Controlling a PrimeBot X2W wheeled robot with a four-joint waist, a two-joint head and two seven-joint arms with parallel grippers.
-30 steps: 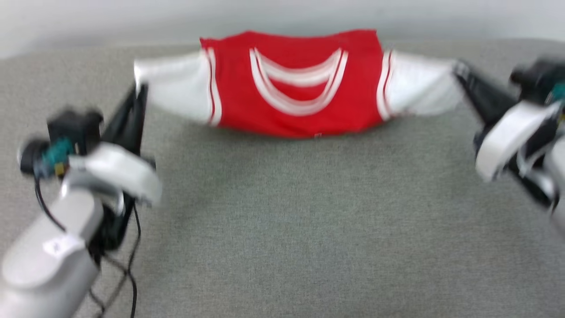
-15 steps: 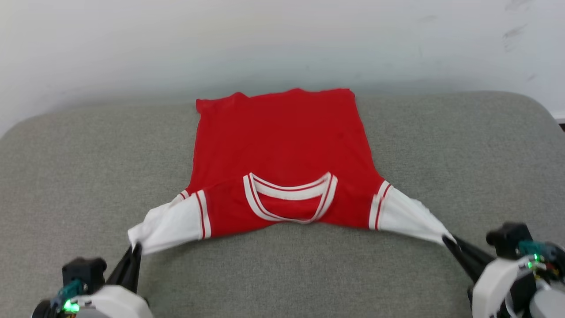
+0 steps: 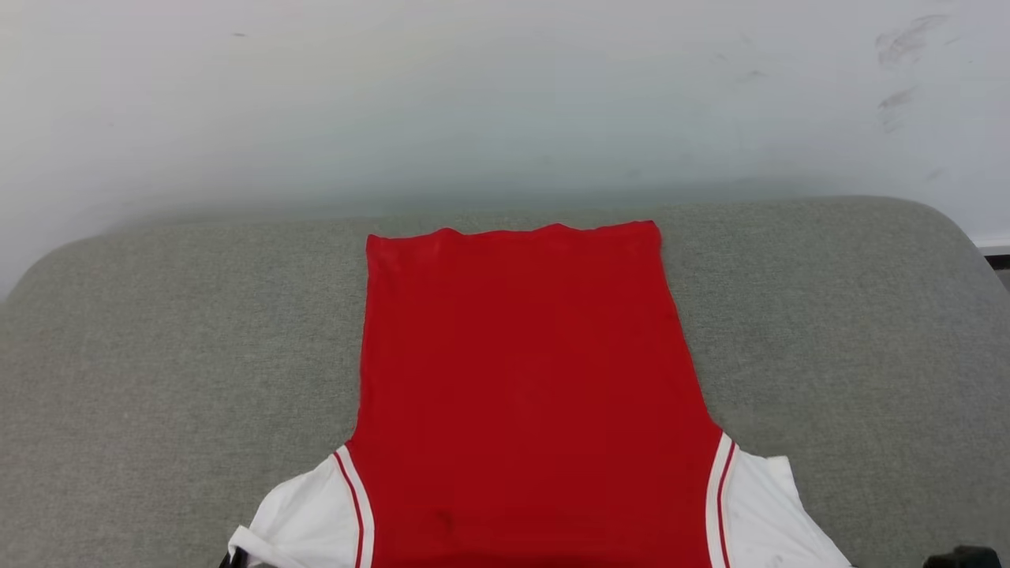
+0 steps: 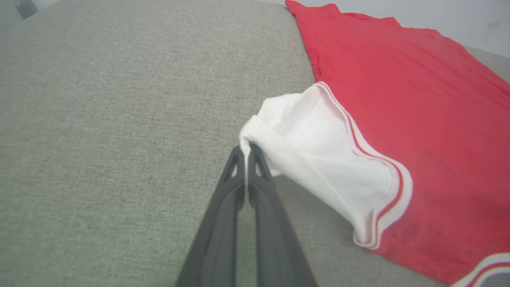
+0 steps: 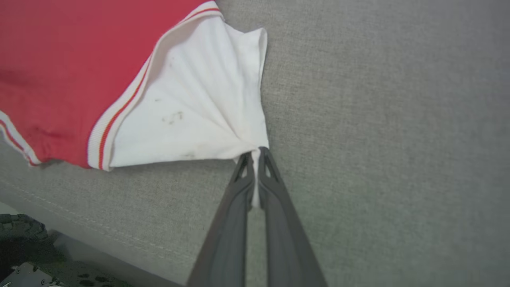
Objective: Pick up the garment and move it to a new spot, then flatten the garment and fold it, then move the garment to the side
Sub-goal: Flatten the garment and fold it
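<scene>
The garment (image 3: pixel 525 394), a red jersey T-shirt with white sleeves, lies stretched out on the grey cushion with its plain red side up and its hem toward the wall. In the left wrist view my left gripper (image 4: pixel 247 151) is shut on the bunched edge of one white sleeve (image 4: pixel 318 159). In the right wrist view my right gripper (image 5: pixel 255 153) is shut on the corner of the other white sleeve (image 5: pixel 191 115), which fans out in folds from the pinch. The garment (image 4: pixel 418 119) lies flat beside each sleeve. Any lettering is hidden underneath.
The grey fabric cushion (image 3: pixel 158 355) spreads wide on both sides of the shirt. A pale wall (image 3: pixel 505 102) rises right behind it. The cushion's front seam (image 5: pixel 79 223) runs near my right gripper, with dark robot parts (image 5: pixel 24 247) below it.
The shirt has been drawn toward me and now lies flat with its body extended; the neckline fold is out of the head view. The head view has also tilted, and both grippers sit at its bottom edge.
</scene>
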